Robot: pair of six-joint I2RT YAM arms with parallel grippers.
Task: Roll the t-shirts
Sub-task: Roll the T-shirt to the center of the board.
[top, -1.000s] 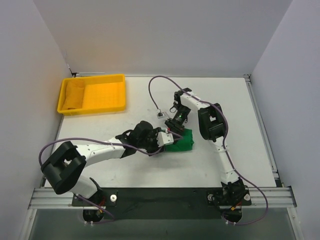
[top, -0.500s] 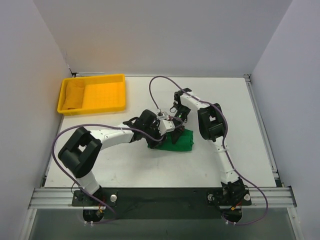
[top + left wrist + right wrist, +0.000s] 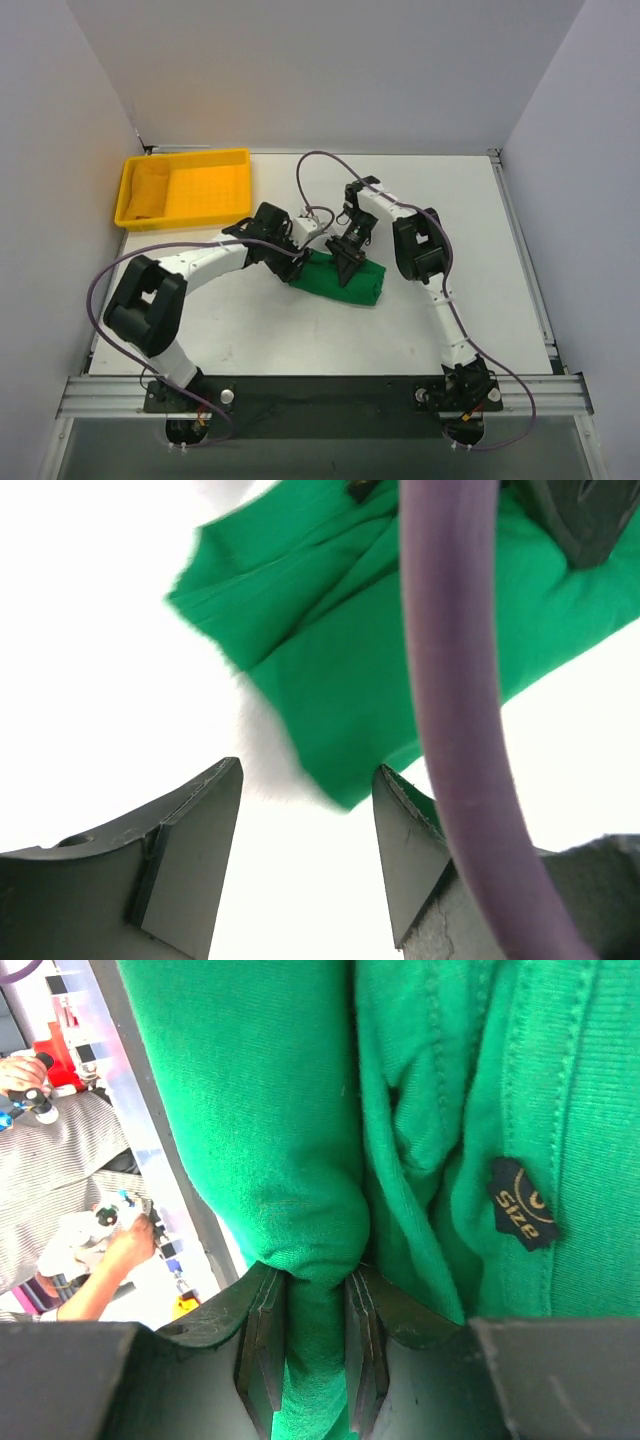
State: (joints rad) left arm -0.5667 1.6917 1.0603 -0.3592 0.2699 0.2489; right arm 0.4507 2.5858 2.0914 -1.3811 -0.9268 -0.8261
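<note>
White table (image 3: 250,335) in a pale-walled bay, seen from above and from both wrists. Item 1: bright green t-shirt (image 3: 358,283) of soft thin knit fabric, lying as a partly rolled, elongated bundle near the middle of the table, between the two arm ends and running from upper left to lower right in the overhead view. The left wrist view shows the t-shirt (image 3: 340,680) as flat layered folds ending in a corner. The right wrist view shows it (image 3: 300,1110) as thick rounded folds with stitched seams. Item 2: small black size label (image 3: 522,1203), sewn on the cloth to the right of the pinched fold. Item 3: right gripper (image 3: 345,264), over the bundle's upper edge, its fingers pressed together (image 3: 308,1300) on a fold of the green cloth. Item 4: left gripper (image 3: 293,266), at the bundle's left end, its two dark fingers spread (image 3: 305,780) with nothing between them; the shirt's corner lies just beyond the fingertips. Item 5: purple cable (image 3: 450,680), crossing the left wrist view in front of the shirt. Item 6: yellow rectangular plastic tray (image 3: 180,221), at the far left of the table, well apart from the shirt.
</note>
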